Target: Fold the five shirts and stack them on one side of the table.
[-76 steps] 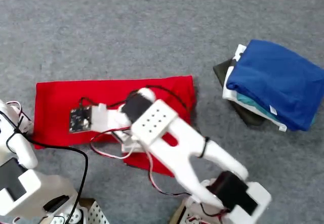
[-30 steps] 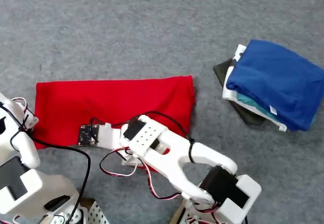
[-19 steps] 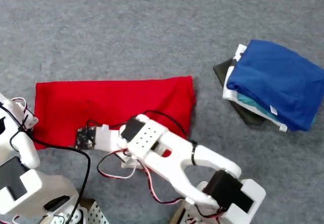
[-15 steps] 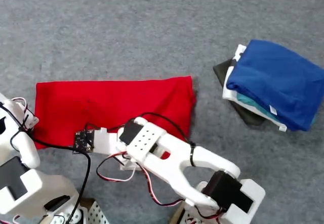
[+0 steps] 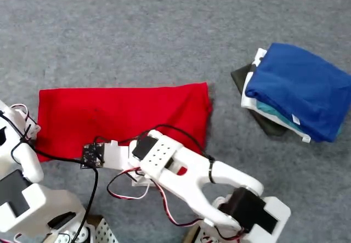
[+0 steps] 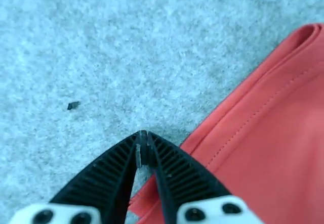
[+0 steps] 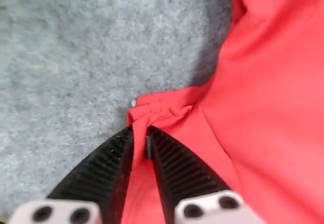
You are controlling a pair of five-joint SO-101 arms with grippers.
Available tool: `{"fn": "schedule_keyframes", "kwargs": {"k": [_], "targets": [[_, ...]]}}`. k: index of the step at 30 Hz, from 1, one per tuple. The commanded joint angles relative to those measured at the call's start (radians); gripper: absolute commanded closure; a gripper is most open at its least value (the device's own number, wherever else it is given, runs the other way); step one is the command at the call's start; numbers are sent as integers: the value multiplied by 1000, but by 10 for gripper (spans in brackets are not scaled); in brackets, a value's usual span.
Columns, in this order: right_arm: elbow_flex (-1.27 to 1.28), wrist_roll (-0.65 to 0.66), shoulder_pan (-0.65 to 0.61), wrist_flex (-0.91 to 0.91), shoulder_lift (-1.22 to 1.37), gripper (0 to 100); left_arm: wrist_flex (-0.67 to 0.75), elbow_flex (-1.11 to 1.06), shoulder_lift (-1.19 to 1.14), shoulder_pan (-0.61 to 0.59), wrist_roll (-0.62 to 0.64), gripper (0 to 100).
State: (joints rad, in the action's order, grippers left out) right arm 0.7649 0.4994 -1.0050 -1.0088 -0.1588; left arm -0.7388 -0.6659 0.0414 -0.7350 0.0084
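grey felt table (image 5: 164, 34) under red shirt (image 5: 120, 111), right pincer (image 7: 140, 133) tight on its puckered hem (image 7: 154, 108), left pincer (image 6: 143, 140) seemingly closed

Left gripper (image 6: 143, 149), seen from its own wrist: two black ribbed fingers (image 6: 114, 176) converge to a point, tips pressed together with the barest slit between them. The tips lie over the grey table (image 6: 101, 42), just beside the edge of the red shirt (image 6: 263, 148). That edge runs diagonally, doubled over, a stitched seam parallel to it, and passes beneath the fingers. A small dark speck (image 6: 73, 104) lies on the table, apart from the gripper.
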Motion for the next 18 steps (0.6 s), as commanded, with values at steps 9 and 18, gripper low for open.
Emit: {"fn": "schedule_keyframes", "kwargs": {"k": [9,18], "targets": [[-21,-2,102,-29,-102,868,11,44,48,-11,6,979],[-104,-2,107,-109,-102,828,11,61,48,-43,8,979]]}}
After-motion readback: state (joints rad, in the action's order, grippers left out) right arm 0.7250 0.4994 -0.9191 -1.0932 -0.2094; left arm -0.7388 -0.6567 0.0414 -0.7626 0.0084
